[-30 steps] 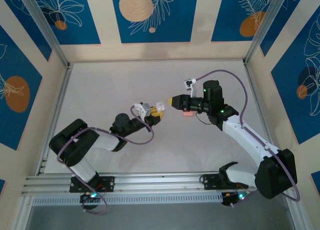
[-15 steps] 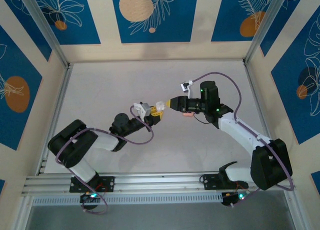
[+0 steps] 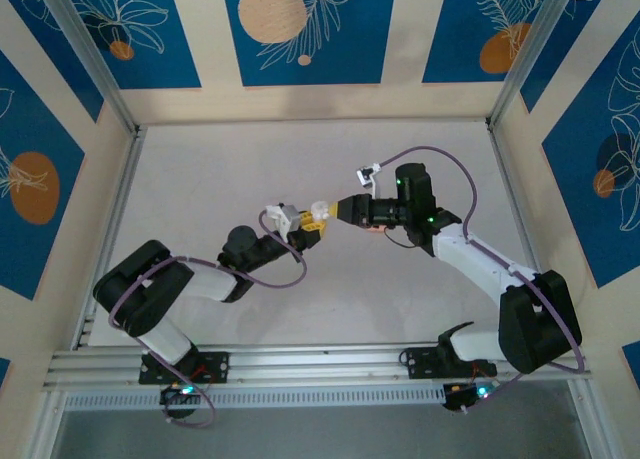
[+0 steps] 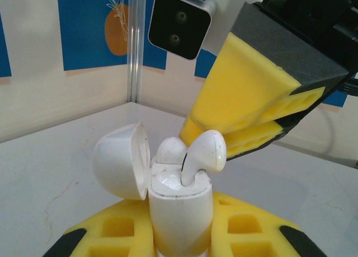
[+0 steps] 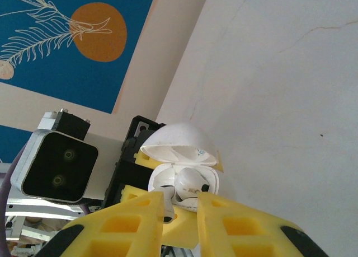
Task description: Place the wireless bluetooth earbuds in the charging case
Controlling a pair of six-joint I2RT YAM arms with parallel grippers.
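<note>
One open white charging case (image 4: 180, 212) is held upright, clamped in the left gripper (image 3: 308, 227). Two white earbuds (image 4: 204, 152) are counted at its mouth, one seated behind and one half-inserted. The right gripper (image 5: 182, 202) is placed against them; whether anything is gripped cannot be told.

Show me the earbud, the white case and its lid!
earbud (image 4: 206, 149), left wrist view, on its rounded head.
charging case (image 4: 180, 215), left wrist view, on its front wall.
lid (image 4: 118, 162), left wrist view, on its outer dome.
</note>
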